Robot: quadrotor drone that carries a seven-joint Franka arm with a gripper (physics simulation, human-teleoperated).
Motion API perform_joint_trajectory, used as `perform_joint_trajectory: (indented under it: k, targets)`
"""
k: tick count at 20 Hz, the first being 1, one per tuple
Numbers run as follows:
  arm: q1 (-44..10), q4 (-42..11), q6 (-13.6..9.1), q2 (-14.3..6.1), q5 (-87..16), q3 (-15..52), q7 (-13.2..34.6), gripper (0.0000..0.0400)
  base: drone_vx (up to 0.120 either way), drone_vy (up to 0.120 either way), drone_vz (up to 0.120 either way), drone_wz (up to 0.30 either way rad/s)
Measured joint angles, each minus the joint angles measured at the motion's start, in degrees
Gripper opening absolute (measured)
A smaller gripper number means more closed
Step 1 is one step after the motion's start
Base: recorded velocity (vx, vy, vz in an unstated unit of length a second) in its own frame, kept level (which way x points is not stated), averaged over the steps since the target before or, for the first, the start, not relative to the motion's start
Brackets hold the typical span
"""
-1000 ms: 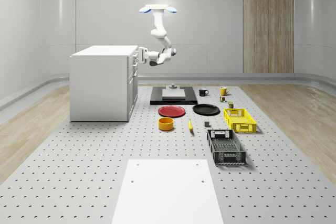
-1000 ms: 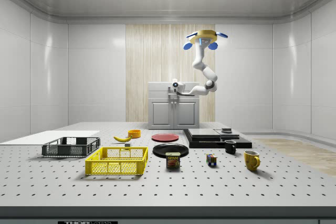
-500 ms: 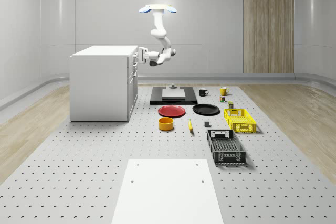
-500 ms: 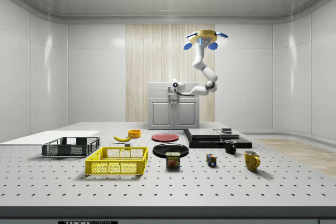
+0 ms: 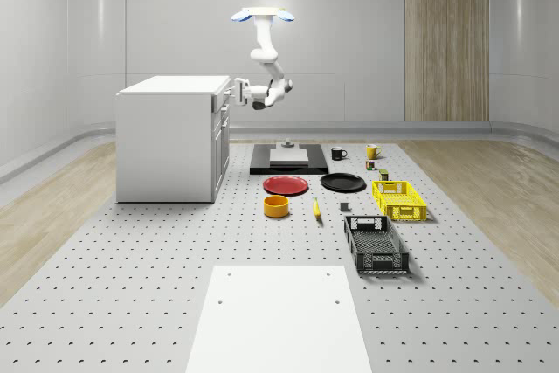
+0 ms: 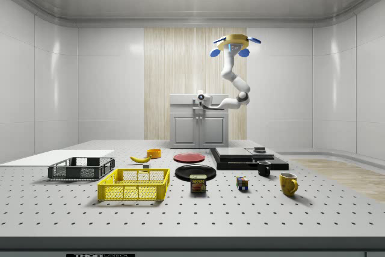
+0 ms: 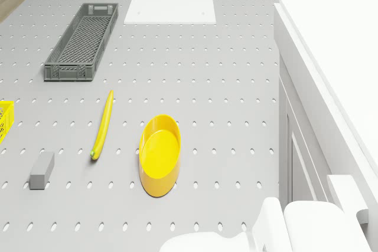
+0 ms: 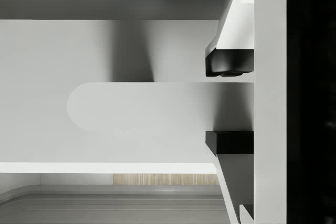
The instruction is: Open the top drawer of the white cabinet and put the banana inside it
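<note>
Whole-scene view: the drone [image 5: 263, 15] hovers high above the counter [image 5: 131, 259], just right of the white cabinet [image 5: 170, 137], which stands at the view's left. Its arm [image 5: 266, 63] bends down and leftward, bringing the hand [image 5: 234, 92] to the top of the cabinet's front face. The banana [image 5: 316, 208] lies on the counter well right of the cabinet, just right of an orange bowl [image 5: 276, 205]. Beyond these sit a red plate [image 5: 286, 184] and a black plate [image 5: 342, 183]; a yellow basket [image 5: 398, 199] and a dark crate [image 5: 375, 243] stand further to the view's right.

Side view: the drone [image 6: 235, 42] hangs in front of the cabinet [image 6: 199, 121] at the far end of the counter, with the hand [image 6: 200, 96] level with the top drawer [image 6: 199, 108]. The banana [image 6: 140, 159] rests beside the bowl [image 6: 154, 153], well apart from the cabinet.

Drone view: the banana [image 7: 102, 124] lies flat on the counter, just beside the bowl [image 7: 159, 154] and not touching it. A small grey block [image 7: 42, 170] sits near it, and the crate [image 7: 81, 41] lies further off. The cabinet's top [image 7: 336, 45] and front edge run along one side.

Wrist view: the hand [image 8: 229, 106] has its two dark fingertips [image 8: 229, 62] set either side of the rounded drawer handle [image 8: 142, 106], closed in against it; the drawer front [image 8: 63, 51] lies flat behind.
</note>
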Motion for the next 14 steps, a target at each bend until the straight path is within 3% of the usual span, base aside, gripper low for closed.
perform_joint_trajectory:
  k: [1, 2, 9, 10, 13, 14]
  targets:
    - [-0.38, 0.51, -0.11, -0.95, -1.45, 0.23, 4.61, 0.0159, 0.000, 0.000, 0.000, 0.000]
    - [-0.52, 0.91, -0.20, -1.86, -3.39, 0.11, 7.84, 0.0212, 0.000, 0.000, 0.000, 0.000]
    - [-1.74, 0.07, -2.65, -2.92, -5.60, -2.87, 5.52, 0.0154, 0.000, 0.000, 0.000, 0.000]
    - [-1.99, -0.48, -3.21, -2.54, -5.53, -3.69, 2.50, 0.0146, 0.000, 0.000, 0.000, 0.000]
    - [-2.71, 0.00, -4.35, -4.07, -8.09, -4.91, 6.65, 0.0158, 0.000, 0.000, 0.000, 0.000]
    - [-2.65, 0.09, -4.50, -4.70, -9.50, -5.63, 6.99, 0.0189, 0.000, 0.000, 0.000, 0.000]
